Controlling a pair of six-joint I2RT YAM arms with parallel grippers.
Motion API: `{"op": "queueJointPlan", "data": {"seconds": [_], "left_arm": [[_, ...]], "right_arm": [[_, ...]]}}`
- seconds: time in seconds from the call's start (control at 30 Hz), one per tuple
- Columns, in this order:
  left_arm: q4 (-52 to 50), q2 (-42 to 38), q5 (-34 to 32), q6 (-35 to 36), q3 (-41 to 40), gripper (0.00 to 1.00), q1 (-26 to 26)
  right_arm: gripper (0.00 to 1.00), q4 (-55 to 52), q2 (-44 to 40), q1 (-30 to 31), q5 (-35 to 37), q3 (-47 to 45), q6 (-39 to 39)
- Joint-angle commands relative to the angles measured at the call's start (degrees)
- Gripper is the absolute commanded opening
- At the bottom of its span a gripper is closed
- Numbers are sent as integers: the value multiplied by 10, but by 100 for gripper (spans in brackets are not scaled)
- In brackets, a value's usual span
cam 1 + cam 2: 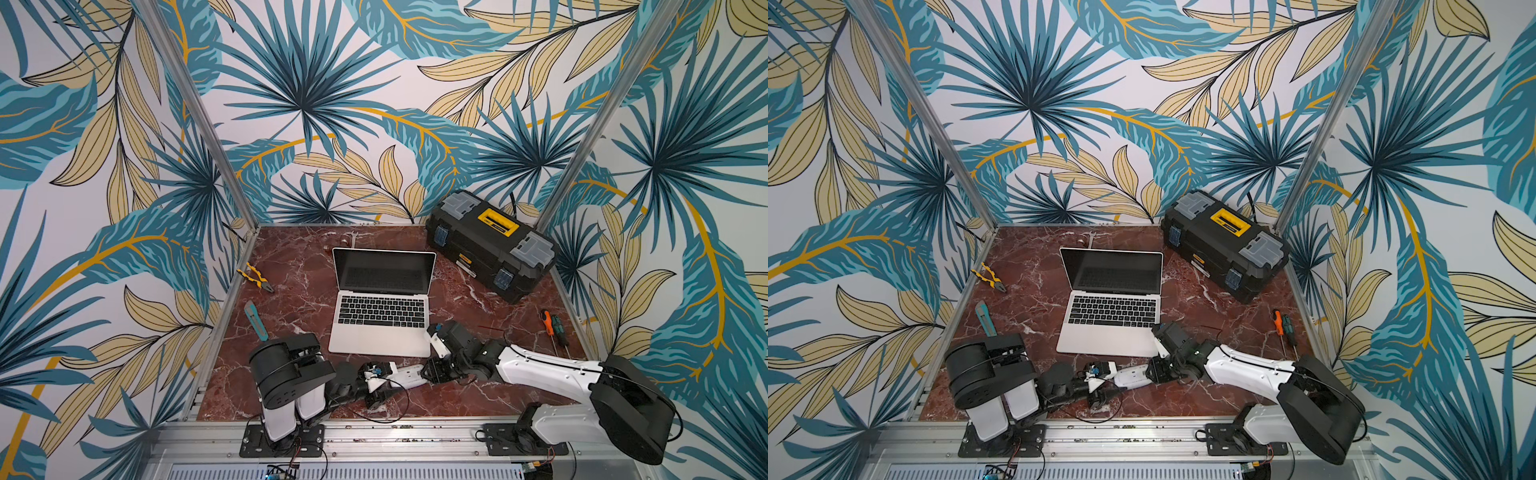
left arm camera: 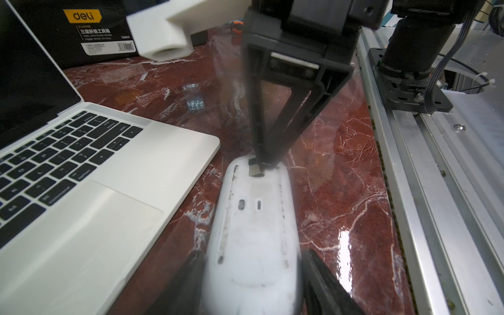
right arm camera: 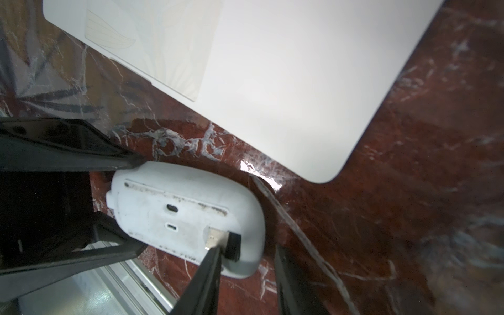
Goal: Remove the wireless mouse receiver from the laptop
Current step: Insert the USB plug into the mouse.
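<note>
The silver laptop (image 1: 382,332) (image 1: 1108,332) lies open mid-table, and its front corner (image 3: 272,81) shows in the right wrist view. Just in front of it, my left gripper (image 2: 252,256) is shut on a white mouse (image 2: 253,218) (image 3: 177,215) (image 1: 409,371), held underside up. The wireless mouse receiver (image 3: 223,241) (image 2: 256,170), a silver plug with a black cap, lies in a slot at the mouse's far end, apart from the laptop. My right gripper (image 3: 246,249) comes down over that end. Its jaws stand apart; one finger (image 3: 210,270) touches the receiver, the other stays clear.
A black toolbox (image 1: 492,245) with a yellow handle stands at the back right. Yellow pliers (image 1: 255,278) and a teal utility knife (image 1: 254,320) lie to the left, and screwdrivers (image 1: 555,328) to the right. An aluminium rail (image 2: 436,191) borders the front edge.
</note>
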Motion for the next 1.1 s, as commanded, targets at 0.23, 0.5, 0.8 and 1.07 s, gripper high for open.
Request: {"op": "queueJointPlan", "data": {"seconds": [0.23,0.5,0.8,1.07], "left_arm": [[-5,5,7,-2,-2,47,4],[-5,6,7,-2,-2,47,4],[-5,6,7,-2,-2,47,4],[-5,6,8,-3,-1,47,4]], "right_arm": [[35,-35,37,-5,38,-28,0],[36,-34,48,-5,32,-19,-9],[43,-63,-1,-3,22,12,-18],[46,-92,-44,-19,44,32,-33]]}}
